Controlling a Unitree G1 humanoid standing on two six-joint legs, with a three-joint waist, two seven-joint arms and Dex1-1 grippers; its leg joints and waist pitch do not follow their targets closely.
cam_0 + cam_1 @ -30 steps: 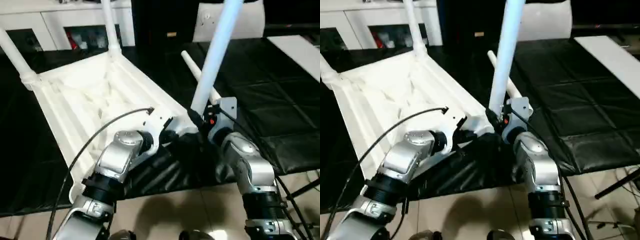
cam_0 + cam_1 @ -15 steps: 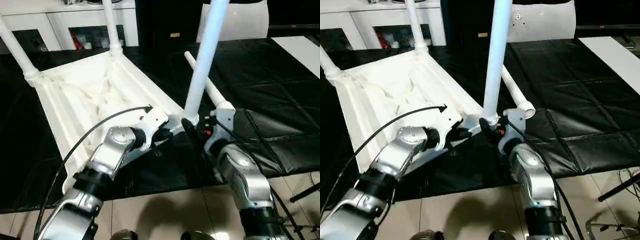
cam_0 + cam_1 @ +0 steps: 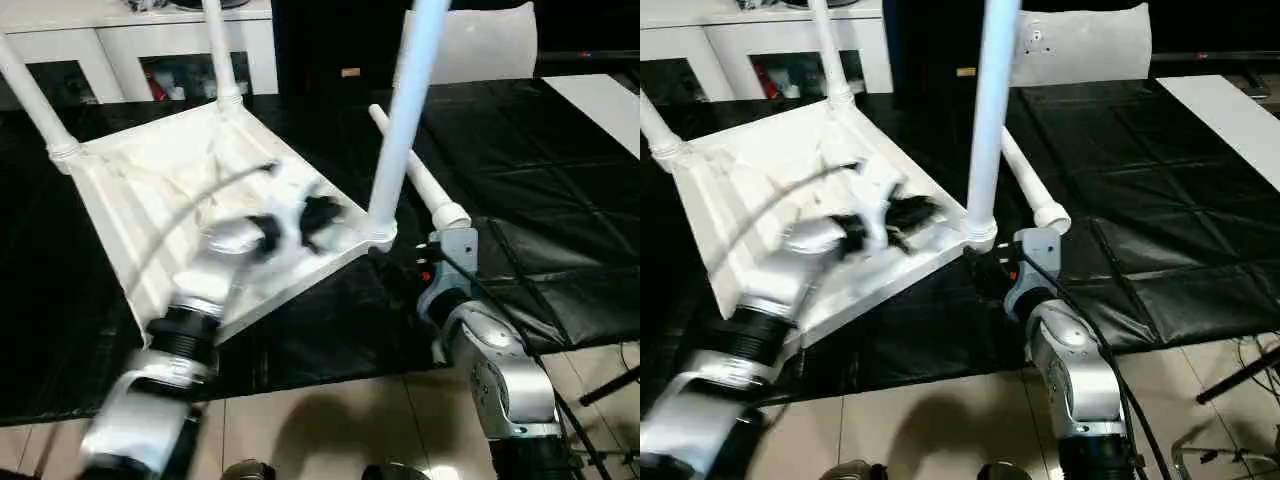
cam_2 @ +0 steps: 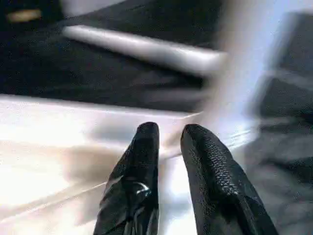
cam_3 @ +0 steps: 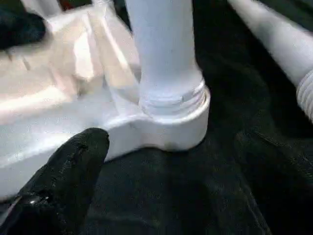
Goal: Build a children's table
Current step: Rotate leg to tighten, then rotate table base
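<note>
The children's table lies upside down: its white ribbed tabletop [image 3: 150, 190] rests on the black cover. One leg [image 3: 400, 120] stands upright in the near right corner socket [image 5: 171, 122]. Two more legs [image 3: 220, 50] [image 3: 30, 100] rise from the far corners. A loose leg [image 3: 410, 165] lies on the cover behind the socket. My left gripper [image 3: 322, 212] hovers over the ribbed underside, its fingers [image 4: 146, 142] slightly apart with nothing between them. My right gripper [image 3: 385, 263] sits just in front of the socket, open, one finger [image 5: 78, 156] clear of the leg.
A white cabinet [image 3: 100, 40] stands along the back. A white panel [image 3: 480, 45] leans at the back right, and a white slab [image 3: 600, 100] lies at the far right. The black cover [image 3: 540, 200] ends beyond the table's front edge above tiled floor [image 3: 320, 420].
My right gripper has let go of the upright leg's base, opened wide and drawn back. My left gripper has lifted off the tabletop's near edge, moved over the underside and parted its fingers a little.
</note>
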